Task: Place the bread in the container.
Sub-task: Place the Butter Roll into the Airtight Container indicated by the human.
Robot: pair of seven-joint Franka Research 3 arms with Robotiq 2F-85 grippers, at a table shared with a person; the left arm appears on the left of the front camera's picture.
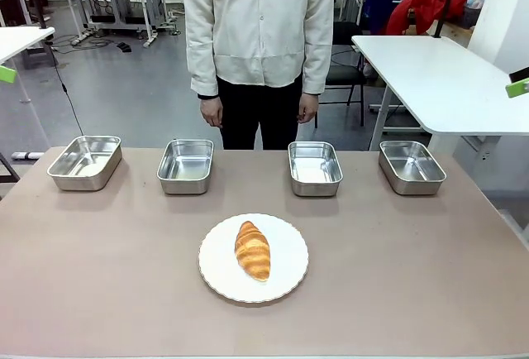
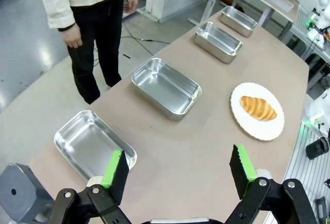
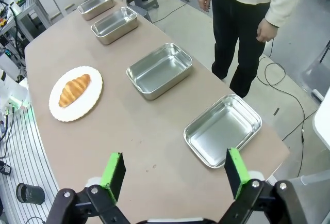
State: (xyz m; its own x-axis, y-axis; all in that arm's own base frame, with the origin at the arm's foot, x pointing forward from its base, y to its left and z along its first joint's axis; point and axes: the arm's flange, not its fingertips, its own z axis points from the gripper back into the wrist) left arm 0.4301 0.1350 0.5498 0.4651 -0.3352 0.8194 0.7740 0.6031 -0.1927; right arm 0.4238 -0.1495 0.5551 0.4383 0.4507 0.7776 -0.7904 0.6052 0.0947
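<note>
The bread, a golden-brown croissant (image 1: 253, 250), lies on a round white plate (image 1: 215, 276) at the middle of the table. Several identical empty steel pans stand in a row along the far edge, from the far-left pan (image 1: 85, 161) to the far-right pan (image 1: 412, 166). Which one is the container I cannot tell. My left gripper (image 2: 178, 167) hangs open high above the table's left end, near the far-left pan (image 2: 95, 144), with the croissant (image 2: 258, 108) far off. My right gripper (image 3: 175, 172) is open above the right end, near the far-right pan (image 3: 223, 129).
A person stands at the far side behind the inner pans (image 1: 186, 165) (image 1: 315, 167), hands (image 1: 212, 113) down at the sides. A white table (image 1: 438, 78) stands behind at the right. Bare tabletop (image 1: 397, 268) surrounds the plate.
</note>
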